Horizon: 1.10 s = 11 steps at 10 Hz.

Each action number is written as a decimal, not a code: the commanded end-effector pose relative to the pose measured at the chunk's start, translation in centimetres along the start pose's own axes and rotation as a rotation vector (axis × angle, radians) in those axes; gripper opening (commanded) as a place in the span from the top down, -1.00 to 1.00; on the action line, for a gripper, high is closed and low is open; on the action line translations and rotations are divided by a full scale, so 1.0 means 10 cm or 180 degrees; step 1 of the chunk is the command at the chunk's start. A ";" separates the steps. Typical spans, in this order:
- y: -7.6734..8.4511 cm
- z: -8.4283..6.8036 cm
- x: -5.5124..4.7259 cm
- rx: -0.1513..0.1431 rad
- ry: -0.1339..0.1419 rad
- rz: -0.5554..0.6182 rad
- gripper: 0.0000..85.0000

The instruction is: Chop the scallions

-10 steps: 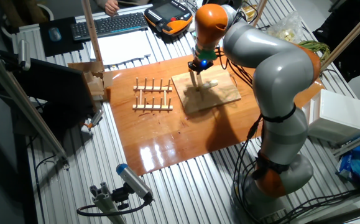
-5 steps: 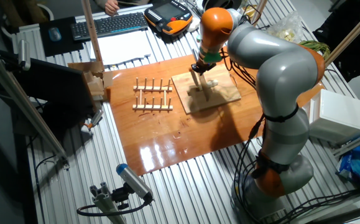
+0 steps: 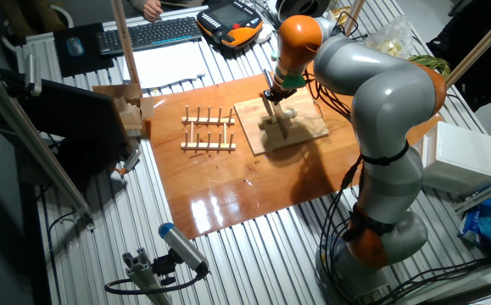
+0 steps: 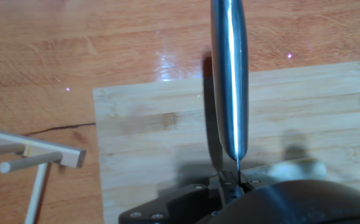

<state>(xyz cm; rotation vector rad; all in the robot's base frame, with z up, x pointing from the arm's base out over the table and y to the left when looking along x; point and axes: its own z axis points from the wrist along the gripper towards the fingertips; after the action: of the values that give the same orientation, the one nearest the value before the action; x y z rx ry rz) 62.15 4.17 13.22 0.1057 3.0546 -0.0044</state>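
Setting: a ribbed metal workbench [image 3: 228, 246] with a glossy wooden tabletop [image 3: 228, 182] laid across it; keyboard [image 3: 152, 32] and handheld controller [image 3: 228, 21] at the far edge.

Arm [image 3: 381, 110]: large, grey with orange joints, bent over the tabletop from the right, wrist pointing down at the board.

Cutting board [image 4: 155, 143]: pale wood, lying flat on the tabletop, mostly bare.

Dowel rack [image 3: 209, 129]: small wooden frame, left of the board and apart from it.

Knife [image 4: 228, 81]: steel handle seen in the hand view, running from the claw out over the board, butt end towards the board's far edge.

Claw [image 3: 272, 95]: closed on the knife's blade, judging by the handle fixed along its axis; the fingers themselves are hidden.

Scallions [image 4: 298, 167]: a small pale blurred piece on the board, just right of the blade's base, partly hidden by the claw housing.

Progress: whether any cut is made cannot be told; chopping appears under way, with more cuts probably left.
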 end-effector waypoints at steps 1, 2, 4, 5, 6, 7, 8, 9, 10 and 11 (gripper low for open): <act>-0.02 0.03 0.01 -0.0015 -0.0008 -0.0007 1.00; -0.03 0.06 0.01 -0.0016 -0.0018 -0.0016 1.00; -0.04 0.10 0.00 -0.0035 -0.0021 -0.0020 1.00; -0.04 0.11 0.00 -0.0036 -0.0026 -0.0020 1.00; -0.04 0.12 0.00 -0.0036 -0.0026 -0.0020 1.00; -0.04 0.13 0.01 -0.0031 -0.0031 -0.0015 1.00; -0.03 0.13 0.02 -0.0017 -0.0032 -0.0021 1.00; -0.02 0.14 0.02 0.0017 -0.0035 -0.0039 1.00; -0.01 0.15 0.03 0.0022 -0.0040 -0.0039 1.00; -0.01 0.16 0.04 0.0032 -0.0040 -0.0045 1.00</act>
<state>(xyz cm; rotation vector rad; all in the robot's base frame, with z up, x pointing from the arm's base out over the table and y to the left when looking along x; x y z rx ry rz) 61.93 4.09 11.59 0.0844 3.0426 -0.0214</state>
